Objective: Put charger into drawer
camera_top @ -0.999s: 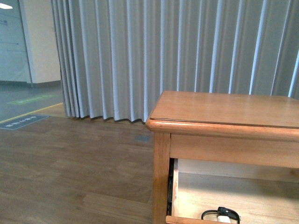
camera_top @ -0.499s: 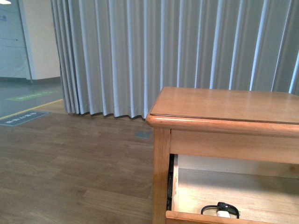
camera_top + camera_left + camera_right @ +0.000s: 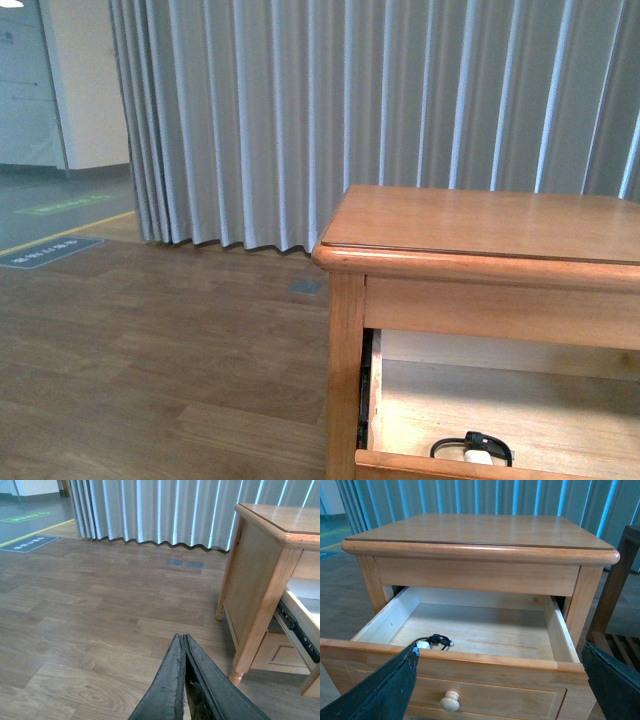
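Note:
The drawer (image 3: 470, 666) of the wooden cabinet stands pulled out, showing its pale wood floor (image 3: 520, 420) and a round pale knob (image 3: 450, 700) on its honey-brown front. Inside, near the front left corner, lies the charger (image 3: 434, 642), a small white block with a black cable; its cable also shows in the front view as the charger (image 3: 474, 448). My right gripper (image 3: 499, 666) is open, its dark fingers (image 3: 385, 690) wide apart in front of the drawer face, holding nothing. My left gripper (image 3: 183, 639) is shut and empty, low over the floor left of the cabinet.
The cabinet top (image 3: 480, 225) is bare. A lower drawer front (image 3: 287, 654) sits under the open one. A dark wooden frame (image 3: 615, 605) stands close beside the cabinet. Grey curtains (image 3: 350, 110) hang behind, and wood flooring (image 3: 100, 630) stretches to the left.
The front view has shifted slightly, so the cabinet and drawer sit a little higher in the picture than a second ago. The charger lies in the same spot in the drawer.

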Available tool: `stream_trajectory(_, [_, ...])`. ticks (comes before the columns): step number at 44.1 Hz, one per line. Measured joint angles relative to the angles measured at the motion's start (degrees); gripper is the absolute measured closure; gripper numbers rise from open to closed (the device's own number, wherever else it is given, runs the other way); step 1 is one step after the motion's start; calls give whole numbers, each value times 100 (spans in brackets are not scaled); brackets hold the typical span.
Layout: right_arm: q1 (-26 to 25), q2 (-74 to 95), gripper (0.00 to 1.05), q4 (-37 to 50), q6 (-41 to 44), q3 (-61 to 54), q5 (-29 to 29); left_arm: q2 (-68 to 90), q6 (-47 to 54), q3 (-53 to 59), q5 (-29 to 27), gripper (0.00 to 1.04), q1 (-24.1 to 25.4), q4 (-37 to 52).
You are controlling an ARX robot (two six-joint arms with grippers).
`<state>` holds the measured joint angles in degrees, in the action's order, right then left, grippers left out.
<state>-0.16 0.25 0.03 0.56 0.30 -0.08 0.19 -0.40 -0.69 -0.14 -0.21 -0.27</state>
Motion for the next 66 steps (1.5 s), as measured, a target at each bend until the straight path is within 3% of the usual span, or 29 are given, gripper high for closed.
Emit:
stream_trajectory(7, [0,0,8,0,0,0,0,0,-2,0,0,99,0,0])
stream_trajectory(9, [4,-2,8,11,22,-2,26,0,-2,0,0,88,0,0])
stream_trajectory(12, [310,-33,8,953,804,-61,1060,0,-2,0,0,74,0,0])
stream_trajectory(14, [404,4,8,1394,1307,-59,1366,0,-2,0,-2,65,0,0])
stream_trajectory(18, [426,570,8,1491,1985,-22,1226,-4,-2,0,0,46,0,0])
stream_trajectory(22, [358,1410,8,1397,2118,-15,907,-4,-2,0,-2,24,0,0])
stream_trajectory(27, [275,2177,8,1482,2166,-13,584,-4,0,0,0,5,0,0])
stream_trajectory(39, [-48,5191,8,3270,1993,160,57,-4,13,0,0,6,0,0])
stream_trajectory(48, [-81,7191,8,3899,1759,697,-348,-4,13,0,-2,6,0,0])
stream_trajectory(66, [179,9958,8,5438,1303,1974,-310,-4,13,0,0,6,0,0])
